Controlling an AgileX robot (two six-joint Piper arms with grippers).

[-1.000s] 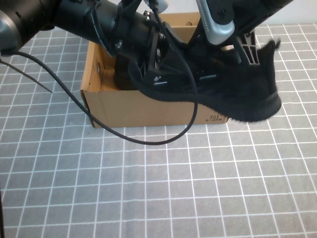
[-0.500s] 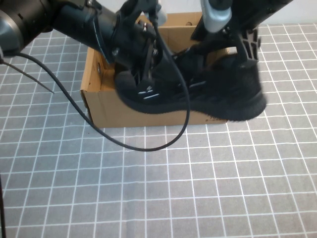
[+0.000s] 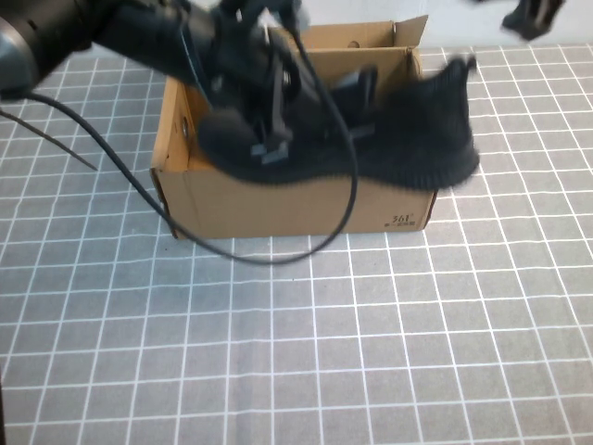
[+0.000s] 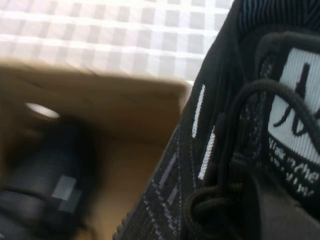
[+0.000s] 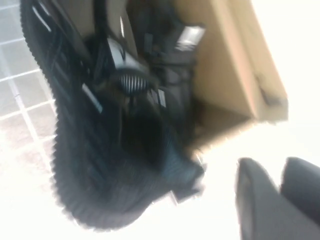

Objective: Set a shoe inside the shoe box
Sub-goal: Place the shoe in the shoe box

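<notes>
A black knit shoe (image 3: 408, 139) lies tilted across the open cardboard shoe box (image 3: 278, 204), its toe inside and its heel hanging over the box's right front corner. My left gripper (image 3: 269, 125) is shut on the shoe's laced front, above the box's left half. In the left wrist view the shoe's tongue and laces (image 4: 220, 125) fill the right half of the frame over the box wall (image 4: 125, 105). My right gripper (image 3: 533, 17) is up at the far right, clear of the shoe, open and empty. The right wrist view shows its fingers (image 5: 255, 200), the shoe (image 5: 85, 140) and the box (image 5: 240, 65).
A second dark shoe (image 5: 170, 45) lies inside the box, also showing in the left wrist view (image 4: 45, 190). A black cable (image 3: 139, 195) hangs from the left arm and loops over the grey checked cloth (image 3: 324, 352) in front of the box.
My right gripper let go of the shoe's heel and pulled up and away to the far right. The shoe moved left with my left gripper.
</notes>
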